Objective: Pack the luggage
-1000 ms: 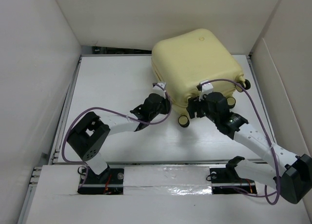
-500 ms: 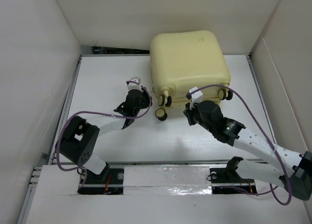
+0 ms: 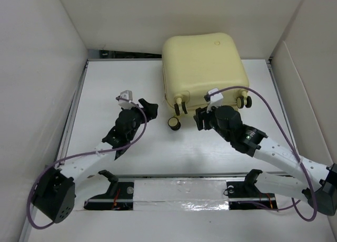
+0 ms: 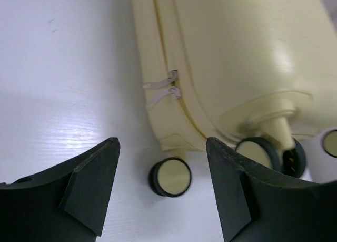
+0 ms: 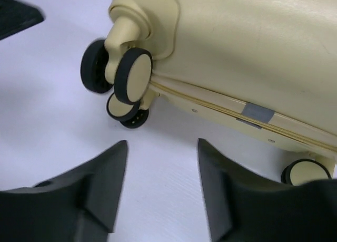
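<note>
The luggage is a pale yellow hard-shell suitcase lying shut at the back of the white table, its wheels toward the arms. My left gripper hovers open just left of its near-left corner, touching nothing. The left wrist view shows the luggage, its zip pulls and several wheels ahead of the open left gripper. My right gripper is open before the near edge. In the right wrist view the right gripper is empty, with the luggage and wheels beyond it.
Tall white walls close in the table on the left, the back and the right. Purple cables loop off both arms. Bare tabletop lies left of the luggage and between the two arms.
The luggage turned from a slant to square with the table a second ago and has stayed put since. My left arm drew back to the left and opened. My right gripper closed and opened again.
</note>
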`<state>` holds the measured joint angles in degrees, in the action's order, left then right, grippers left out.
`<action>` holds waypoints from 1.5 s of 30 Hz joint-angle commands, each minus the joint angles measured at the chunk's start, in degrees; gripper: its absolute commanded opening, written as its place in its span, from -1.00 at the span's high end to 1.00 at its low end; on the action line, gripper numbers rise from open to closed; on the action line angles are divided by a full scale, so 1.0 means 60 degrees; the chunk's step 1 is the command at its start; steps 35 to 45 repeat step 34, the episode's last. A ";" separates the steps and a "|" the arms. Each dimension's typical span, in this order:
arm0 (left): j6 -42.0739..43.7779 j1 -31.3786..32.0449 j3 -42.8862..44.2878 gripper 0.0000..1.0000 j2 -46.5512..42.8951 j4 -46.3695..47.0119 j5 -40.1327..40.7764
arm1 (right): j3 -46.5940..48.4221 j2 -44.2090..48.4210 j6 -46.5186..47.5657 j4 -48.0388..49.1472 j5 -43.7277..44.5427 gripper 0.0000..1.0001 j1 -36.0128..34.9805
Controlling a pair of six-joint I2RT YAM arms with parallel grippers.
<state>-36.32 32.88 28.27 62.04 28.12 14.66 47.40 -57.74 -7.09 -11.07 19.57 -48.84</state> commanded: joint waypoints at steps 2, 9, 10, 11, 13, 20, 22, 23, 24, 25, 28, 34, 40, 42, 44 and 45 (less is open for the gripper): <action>-0.0436 0.0130 -0.0580 -0.28 -0.1680 0.0134 -0.1137 | 0.0421 0.0568 -0.0121 -0.0028 0.1524 -0.42 -0.0063; -0.0452 0.0452 -0.0716 -0.54 -0.4274 -0.1314 -0.1680 | 0.0421 0.1258 0.0230 -0.0528 0.0156 -0.71 0.2293; -0.0437 0.0452 -0.0524 -0.56 -0.4638 -0.1607 -0.1782 | 0.0377 0.1302 0.0273 -0.0513 -0.0284 -0.72 0.2295; -0.0350 0.0452 -0.0349 -0.60 -0.4830 -0.2263 -0.2001 | 0.0261 0.1389 0.0303 -0.0223 -0.0840 -0.73 0.2295; -0.0276 0.0452 0.0121 -0.63 -0.5603 -0.2997 -0.2193 | -0.0191 0.1769 0.0332 0.0115 -0.1064 -0.90 0.2047; -0.0085 0.0452 0.0868 -0.81 -0.7775 -0.4641 -0.1960 | -0.0503 0.3951 0.0113 -0.0043 -0.0114 -1.00 0.0758; 0.0119 0.0452 0.1176 -0.82 -0.7952 -0.4976 -0.1843 | -0.0385 0.4521 -0.0019 -0.0220 -0.0113 -1.00 0.0612; 0.0178 0.0452 0.1264 -0.82 -0.7967 -0.5168 -0.1697 | -0.0356 0.4670 -0.0048 -0.0235 -0.0156 -1.00 0.0509; 0.0251 0.0452 0.1410 -0.82 -0.7967 -0.5242 -0.1637 | -0.0385 0.4816 -0.0121 -0.0220 -0.0229 -1.00 0.0508; 0.0426 0.0452 0.1440 -0.82 -0.7967 -0.5258 -0.1579 | -0.0428 0.4934 -0.0136 -0.0162 -0.0259 -1.00 0.0421; 0.0588 0.0452 0.1528 -0.82 -0.7822 -0.5287 -0.1402 | -0.0633 0.5155 -0.0151 0.0101 -0.0435 -1.00 0.0333; 0.0574 0.0452 0.1675 -0.82 -0.7425 -0.5389 -0.1564 | -0.0590 0.4789 -0.0151 0.0043 -0.0596 -1.00 0.0332; 0.0574 0.0452 0.1675 -0.82 -0.7425 -0.5389 -0.1564 | -0.0590 0.4789 -0.0151 0.0043 -0.0596 -1.00 0.0332; 0.0574 0.0452 0.1675 -0.82 -0.7425 -0.5389 -0.1564 | -0.0590 0.4789 -0.0151 0.0043 -0.0596 -1.00 0.0332; 0.0574 0.0452 0.1675 -0.82 -0.7425 -0.5389 -0.1564 | -0.0590 0.4789 -0.0151 0.0043 -0.0596 -1.00 0.0332; 0.0574 0.0452 0.1675 -0.82 -0.7425 -0.5389 -0.1564 | -0.0590 0.4789 -0.0151 0.0043 -0.0596 -1.00 0.0332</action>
